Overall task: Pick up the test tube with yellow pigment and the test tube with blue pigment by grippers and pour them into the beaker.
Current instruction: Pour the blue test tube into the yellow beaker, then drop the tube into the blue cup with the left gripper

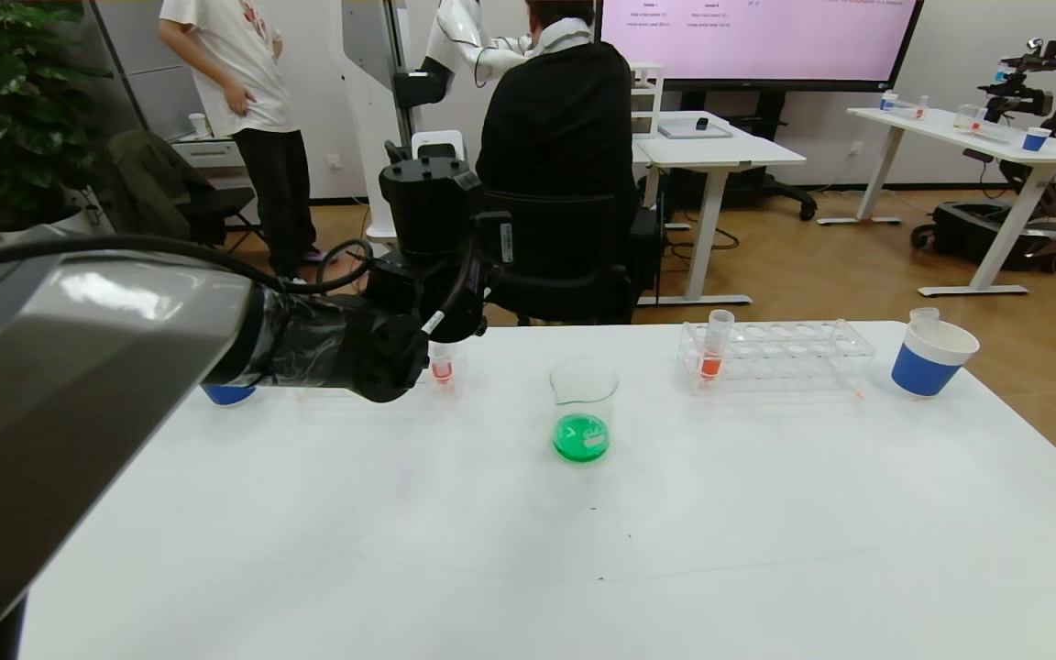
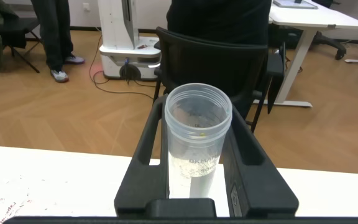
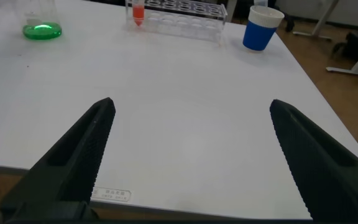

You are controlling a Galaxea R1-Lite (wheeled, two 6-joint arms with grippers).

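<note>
**Inspector:** While we start at the near edge, report the right gripper (image 3: 191, 106).

**Assistant:** It hangs over the tabletop (image 1: 528, 550) on the near side of the beaker (image 1: 583, 403) and to its right. Its fingers are spread wide and nothing is between them.

**Inspector:** The beaker itself?

**Assistant:** It is upright, mid-tabletop, with green liquid in its bottom. Nothing touches it.

**Inspector:** Left gripper (image 2: 197, 124)?

**Assistant:** It is left of the beaker and a little beyond it, raised above the tabletop. It is clamped on a clear test tube (image 2: 194, 162) held upright between its fingers. No coloured liquid shows in that tube, so I cannot tell which pigment it carried.

**Inspector:** Other items?

**Assistant:**
- An orange-red tube (image 1: 441, 367) stands just below the left gripper.
- A blue paper cup (image 1: 227, 394) sits farther left of the beaker, half hidden under the arm.
- Right of the beaker and slightly beyond it is a clear rack (image 1: 775, 353), with a second orange-red tube (image 1: 713, 353) in its end nearest the beaker.
- Farther right is another blue-and-white cup (image 1: 927, 362), with a clear tube top (image 1: 924, 316) showing at its rim.
</note>
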